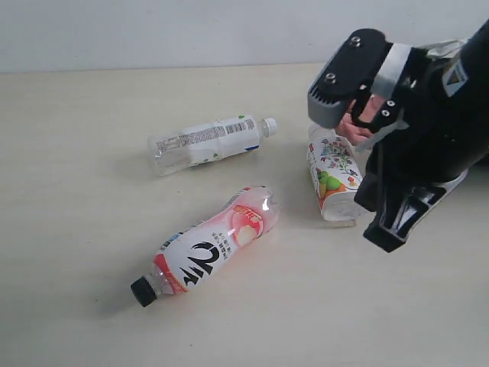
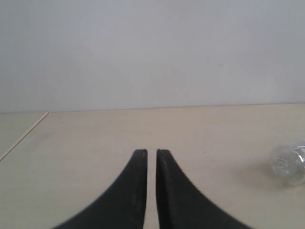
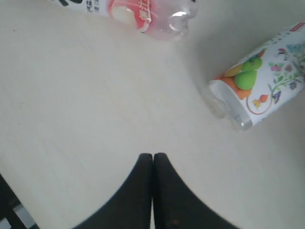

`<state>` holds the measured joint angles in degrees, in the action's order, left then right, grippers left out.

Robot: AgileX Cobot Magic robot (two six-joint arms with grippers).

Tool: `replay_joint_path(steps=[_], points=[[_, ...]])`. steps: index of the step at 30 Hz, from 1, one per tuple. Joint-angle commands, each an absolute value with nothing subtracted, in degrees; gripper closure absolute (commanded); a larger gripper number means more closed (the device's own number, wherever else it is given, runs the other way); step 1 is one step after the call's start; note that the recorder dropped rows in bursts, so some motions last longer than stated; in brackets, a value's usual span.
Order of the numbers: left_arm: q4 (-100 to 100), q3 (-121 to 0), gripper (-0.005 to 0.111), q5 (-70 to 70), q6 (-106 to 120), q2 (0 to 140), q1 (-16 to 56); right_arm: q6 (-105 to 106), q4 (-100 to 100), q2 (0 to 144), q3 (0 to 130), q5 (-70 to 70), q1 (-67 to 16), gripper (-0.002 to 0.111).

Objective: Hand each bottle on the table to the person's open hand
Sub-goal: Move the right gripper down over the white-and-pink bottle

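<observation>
Three bottles lie on their sides on the table (image 1: 92, 99), well apart, so each is judged reachable alone; the peach bottle (image 1: 210, 248) is near the middle, cap towards eight o'clock; the white bottle (image 1: 206, 143) is at twelve o'clock of it, the fruit bottle (image 1: 334, 176) at two o'clock, just beside the right arm (image 1: 428, 138). The right gripper (image 3: 152, 156) is held over bare table near the fruit bottle, jaws pressed together, nothing pinched; they must be spread before any pick. The left gripper (image 2: 151, 151) is held high, jaws all but touching, empty. The hand (image 1: 357, 122) is at one o'clock of the fruit bottle, mostly hidden behind the arm; whether it is open cannot be told. No lime bottle is seen in any view; a clear bottle end (image 2: 288, 164) is cut off at the left wrist view's edge, and which bottle it belongs to cannot be told.
</observation>
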<state>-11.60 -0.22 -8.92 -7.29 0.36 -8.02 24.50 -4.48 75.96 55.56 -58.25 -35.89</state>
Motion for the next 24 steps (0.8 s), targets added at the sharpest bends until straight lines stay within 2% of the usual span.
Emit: replay_joint_path(steps=[1, 8, 15, 24], points=[[-11.52, 0.00, 0.097, -8.44, -7.28, 0.00, -8.17, 29.24, -3.98, 81.19, 58.11, -59.81, -38.44, 0.105], [-11.52, 0.00, 0.097, -8.44, -7.28, 0.00, -8.17, 39.67, -3.86, 87.99, 61.96, -52.72, -43.73, 0.082], [-11.52, 0.00, 0.097, -8.44, -7.28, 0.00, -8.17, 50.32, -2.73, 92.37, 62.83, -41.17, -47.69, 0.043], [-11.52, 0.00, 0.097, -8.44, -7.28, 0.00, -8.17, 53.99, 11.65, 97.75, 62.83, -34.15, -52.03, 0.030]])
